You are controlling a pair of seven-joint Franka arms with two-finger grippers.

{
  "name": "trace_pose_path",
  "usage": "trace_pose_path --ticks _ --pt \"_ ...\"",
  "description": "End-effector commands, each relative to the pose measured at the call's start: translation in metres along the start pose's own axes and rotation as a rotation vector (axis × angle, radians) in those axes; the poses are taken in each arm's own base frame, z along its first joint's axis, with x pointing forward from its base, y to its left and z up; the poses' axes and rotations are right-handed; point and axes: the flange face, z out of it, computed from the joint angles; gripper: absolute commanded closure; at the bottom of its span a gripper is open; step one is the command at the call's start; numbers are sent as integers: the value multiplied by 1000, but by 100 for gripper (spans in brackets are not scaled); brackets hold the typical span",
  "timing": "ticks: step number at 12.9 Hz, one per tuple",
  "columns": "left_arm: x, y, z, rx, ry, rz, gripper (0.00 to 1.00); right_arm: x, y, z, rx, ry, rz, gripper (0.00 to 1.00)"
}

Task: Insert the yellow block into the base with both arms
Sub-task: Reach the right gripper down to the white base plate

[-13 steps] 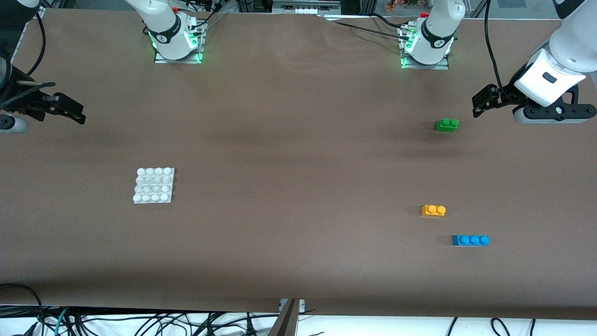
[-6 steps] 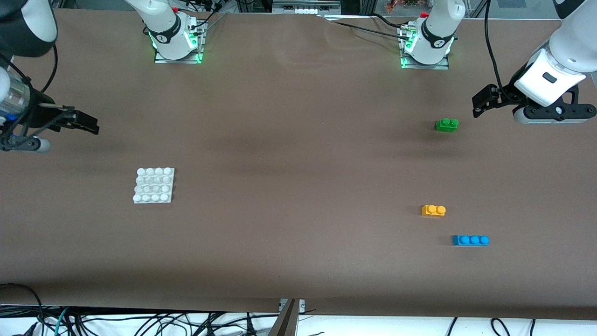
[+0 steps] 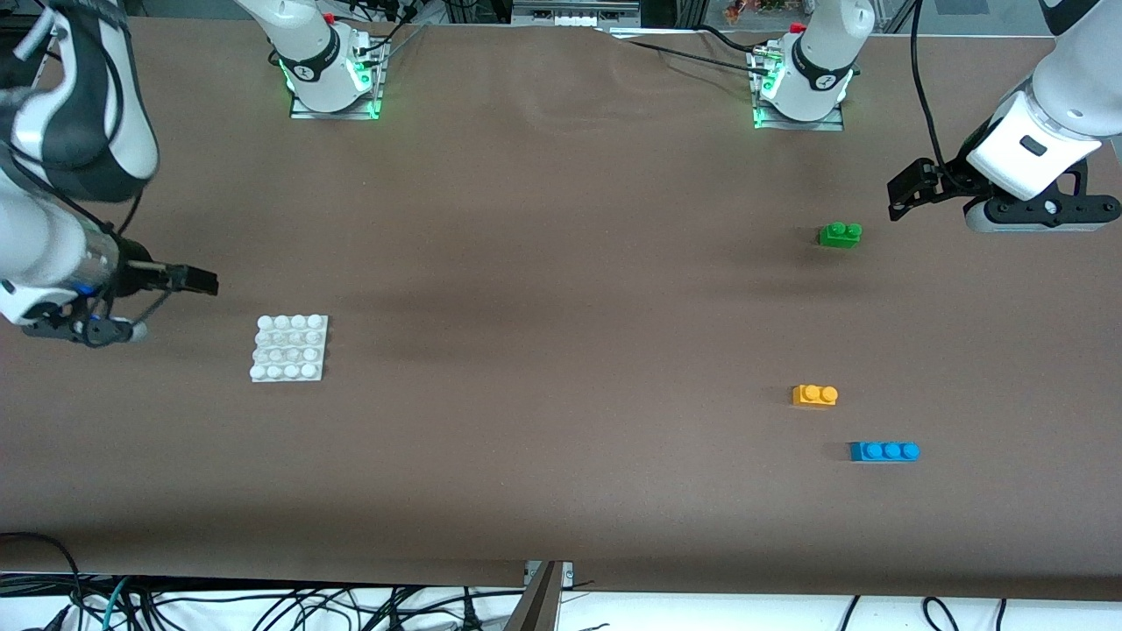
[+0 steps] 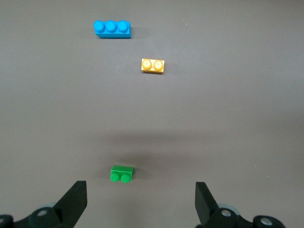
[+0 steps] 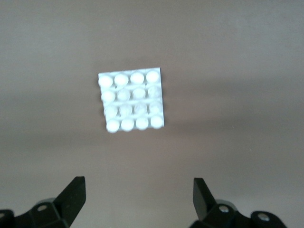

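The yellow block [image 3: 814,395] [image 4: 153,65] lies alone on the brown table toward the left arm's end, studs up. The base [image 3: 290,348] [image 5: 131,101], a white studded plate, lies flat toward the right arm's end. My right gripper [image 3: 203,281] [image 5: 139,197] hangs open and empty over bare table beside the base, pointing at it. My left gripper [image 3: 896,200] [image 4: 140,199] hangs open and empty over the table beside the green brick [image 3: 840,234], well apart from the yellow block.
The green two-stud brick [image 4: 122,174] lies farther from the front camera than the yellow block. A blue three-stud brick [image 3: 884,451] [image 4: 112,29] lies nearer to that camera, close beside the yellow block. Both arm bases [image 3: 333,79] stand at the table's back edge.
My right arm has swung in from the table's end toward the base, its gripper still open. The left arm and all the bricks have stayed still.
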Motion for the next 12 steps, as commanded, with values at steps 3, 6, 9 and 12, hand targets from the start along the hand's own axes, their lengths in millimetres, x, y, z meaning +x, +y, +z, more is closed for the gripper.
trace_pose_path --ticks 3,6,9,12 --pt "1 0 -6 -24 -4 17 0 3 14 78 70 77 28 0" --pt "1 0 -6 -24 -3 17 0 9 32 121 106 104 19 0" --pt "1 0 -6 -24 -4 17 0 18 32 164 111 150 38 0" --pt "1 -1 -6 -24 -4 17 0 25 35 190 104 182 25 0"
